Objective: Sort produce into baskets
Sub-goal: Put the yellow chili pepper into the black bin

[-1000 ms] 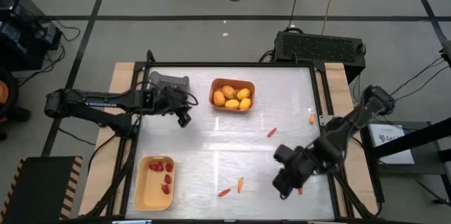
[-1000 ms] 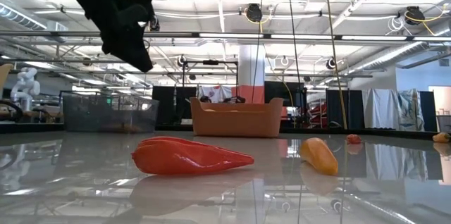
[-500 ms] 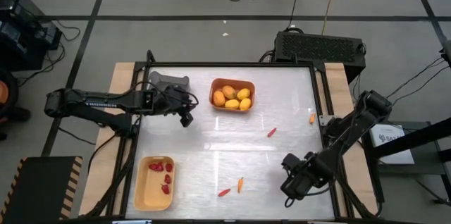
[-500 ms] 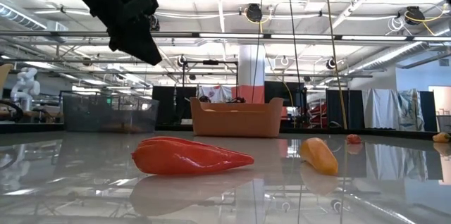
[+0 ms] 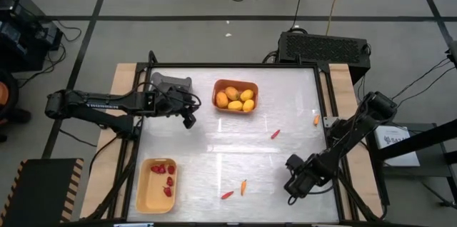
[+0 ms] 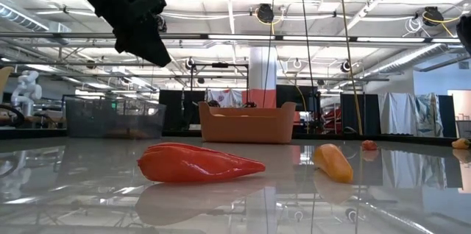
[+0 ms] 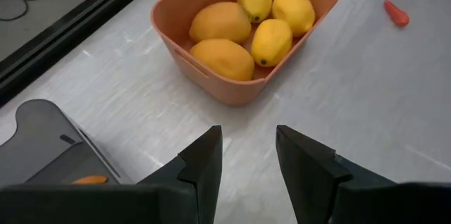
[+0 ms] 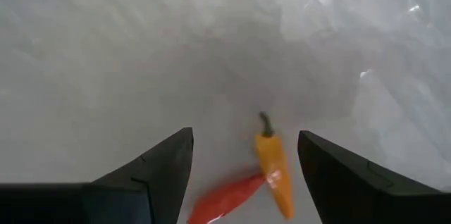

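My right gripper point(image 5: 291, 191) hangs open over the table's near right. In its wrist view point(image 8: 244, 139) an orange pepper point(image 8: 273, 171) and a red one point(image 8: 225, 199) lie together on the table beyond the fingers, untouched. My left gripper point(image 5: 188, 120) waits open and empty between the grey basket point(image 5: 171, 82) and the orange basket point(image 5: 235, 82), which holds several yellow fruits point(image 7: 222, 23). An orange piece point(image 7: 90, 179) lies in the grey basket. The pale yellow basket point(image 5: 145, 202) at the near left holds red berries point(image 5: 164, 177).
Loose small peppers lie on the table: a red one point(image 5: 275, 133) mid-right, an orange one point(image 5: 315, 119) by the right edge, and an orange one point(image 5: 243, 185) with a red one point(image 5: 227, 195) near the front edge. A black box point(image 5: 323, 46) stands behind the table.
My right gripper has moved a little toward the table's near right corner.
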